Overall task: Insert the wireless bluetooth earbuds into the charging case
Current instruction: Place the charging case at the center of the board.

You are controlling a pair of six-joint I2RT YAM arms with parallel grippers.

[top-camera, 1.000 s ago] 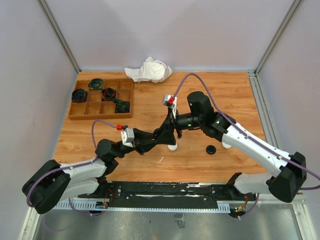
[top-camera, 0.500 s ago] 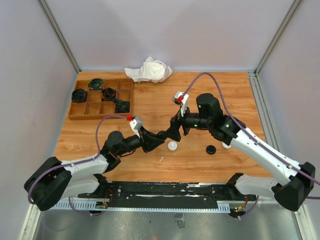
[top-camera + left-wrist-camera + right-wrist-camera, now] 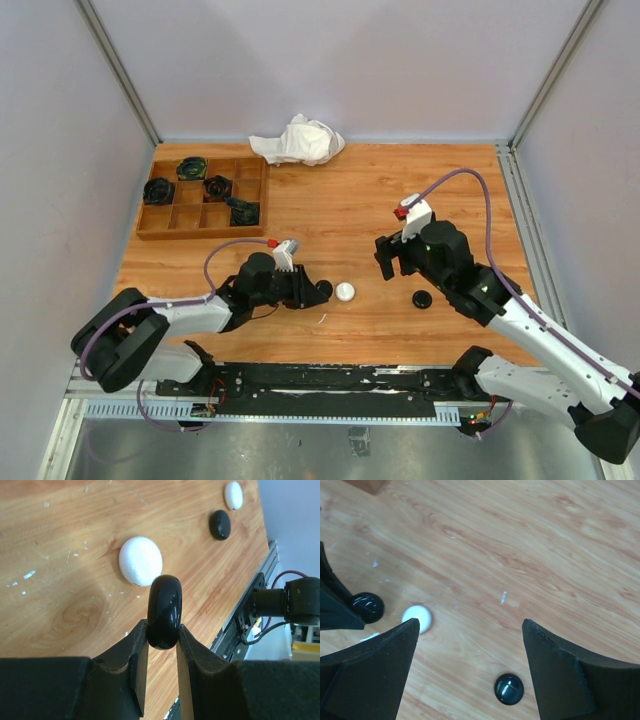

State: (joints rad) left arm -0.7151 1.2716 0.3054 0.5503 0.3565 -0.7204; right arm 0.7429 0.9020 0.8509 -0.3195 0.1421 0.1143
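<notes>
Left claw [image 3: 162, 630] clenched on black case [image 3: 165, 607], round face up, just beside white case [image 3: 140, 560]. Right claw [image 3: 470, 625] released, empty, hanging right of white case. Buds not discernible. Step: case held; next likely set down on table and released.

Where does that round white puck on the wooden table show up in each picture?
Top external: round white puck, just below centre.
Left wrist: upper middle.
Right wrist: lower left.
Shared landmark: glossy black puck pinched in the left gripper, right beside it.
</notes>
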